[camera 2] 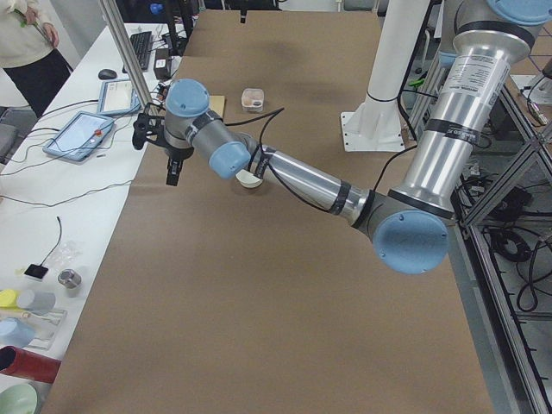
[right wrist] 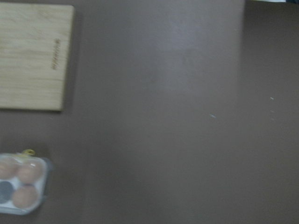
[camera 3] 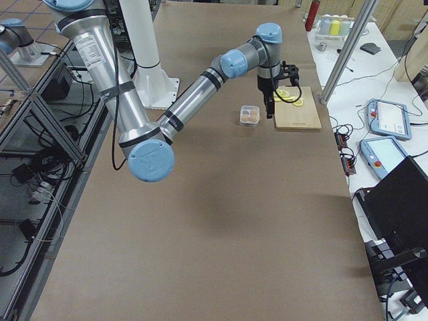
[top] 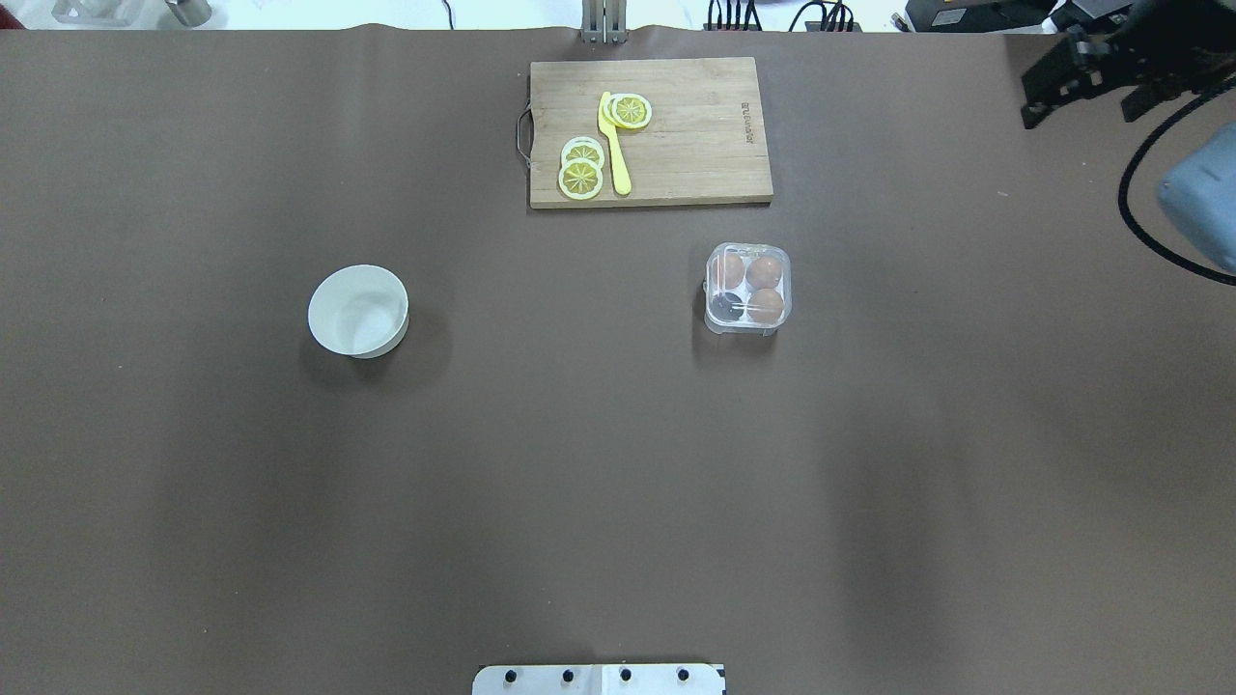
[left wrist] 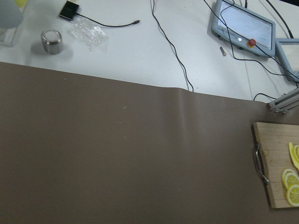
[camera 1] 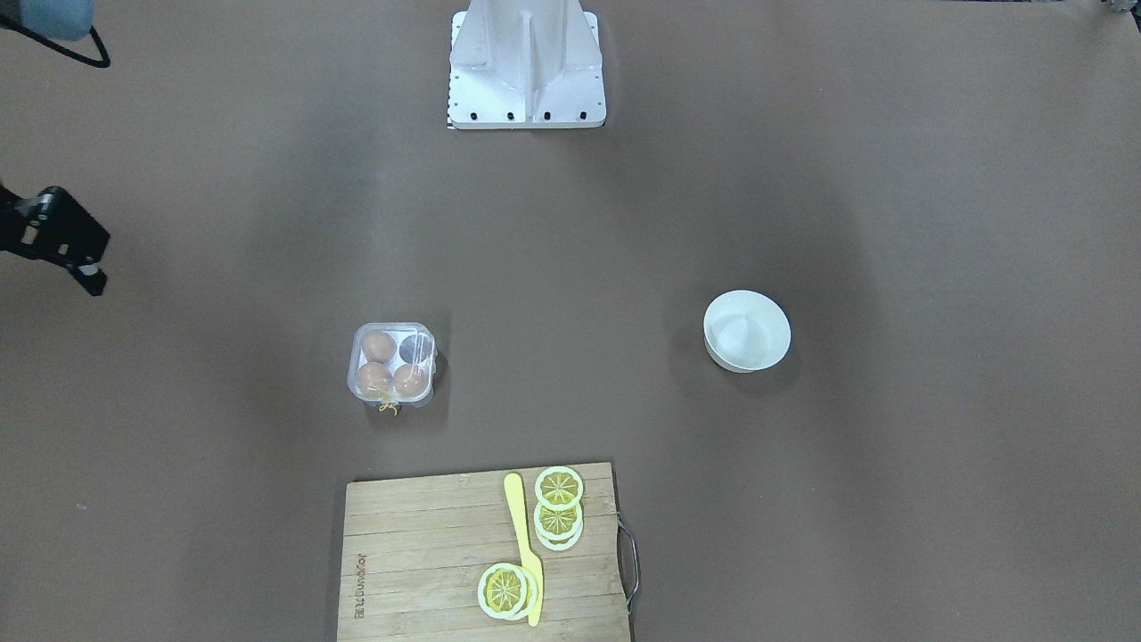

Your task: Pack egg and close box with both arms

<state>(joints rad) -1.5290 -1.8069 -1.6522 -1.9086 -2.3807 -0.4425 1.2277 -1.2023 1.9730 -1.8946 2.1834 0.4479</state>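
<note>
Currently, the front-facing view shows the small clear plastic four-cell egg box (camera 1: 351,373) on the brown counter (camera 1: 802,490). It sits between the white metal stand (camera 1: 526,71) and the wooden cutting board (camera 1: 419,553), well apart from the white round bowl (camera 1: 749,325). Three tan-brown oval eggs (camera 1: 378,346) fill three cups. The fourth cup (camera 1: 414,346) shows dark and empty. The see-through lid appears to lie down over them. The right fingers (camera 1: 94,283) are at the frame edge, far from the box.

Overhead view: the right fingers stand spread with counter showing between them, holding nothing. The bowl looks empty, and no loose egg is visible.

Risk, as a judgement: if the lid is not snapped, it may spring up. A one-sided press could slide or tip the light box, and a hard press could crack an egg.

Left side view: the left fingers (camera 2: 172,172) hang over the counter near its left edge. I cannot tell whether they are spread or closed.

Right side view: the right arm (camera 3: 194,100) reaches out past the box.

Left wrist view: counter, part of the board and a white table with tablets and cables, no box.

Right wrist view: blurred, with the box cut off at the lower-left corner. The latch cannot be read in any view.
</note>
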